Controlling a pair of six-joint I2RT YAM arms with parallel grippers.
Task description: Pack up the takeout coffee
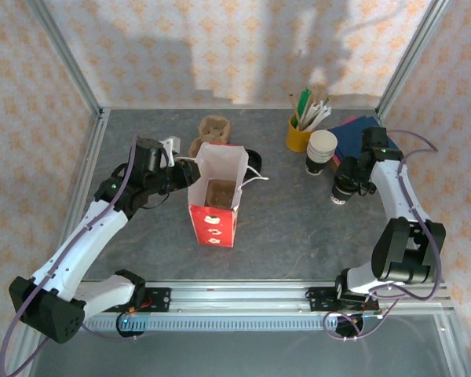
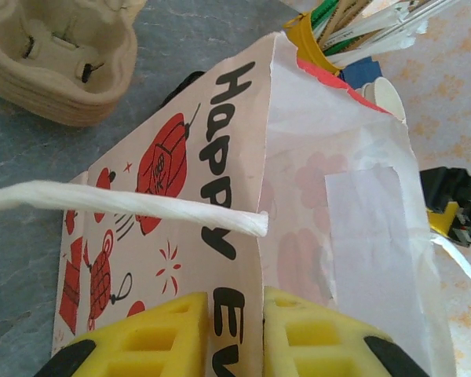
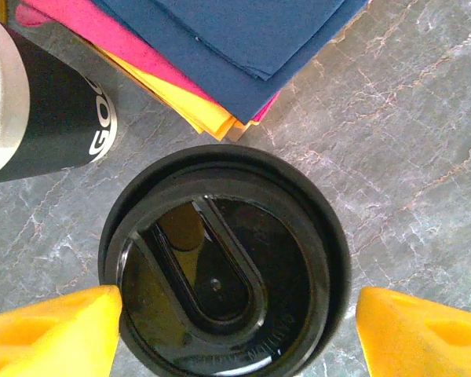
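The takeout coffee point(image 3: 224, 267), a dark cup with a round black lid, stands on the table at the right point(image 1: 341, 195). My right gripper point(image 3: 239, 314) hangs over it, open, one yellow finger at each side of the lid; the left one is at the rim, the right one a little apart. A red-and-white paper bag point(image 1: 216, 196) stands open mid-table with a brown carrier point(image 1: 220, 192) inside. My left gripper point(image 2: 235, 314) has closed in on the bag's left wall point(image 2: 180, 173) at its top edge, the paper filling the narrow gap between the fingers.
A yellow cup of stirrers point(image 1: 298, 133) and a stack of paper cups point(image 1: 322, 149) stand behind the coffee, with coloured napkins point(image 3: 220, 47) beside them. Brown cup carriers point(image 1: 212, 132) lie behind the bag. The bag's white handle point(image 2: 125, 206) hangs loose. Metal frame posts rise at the corners.
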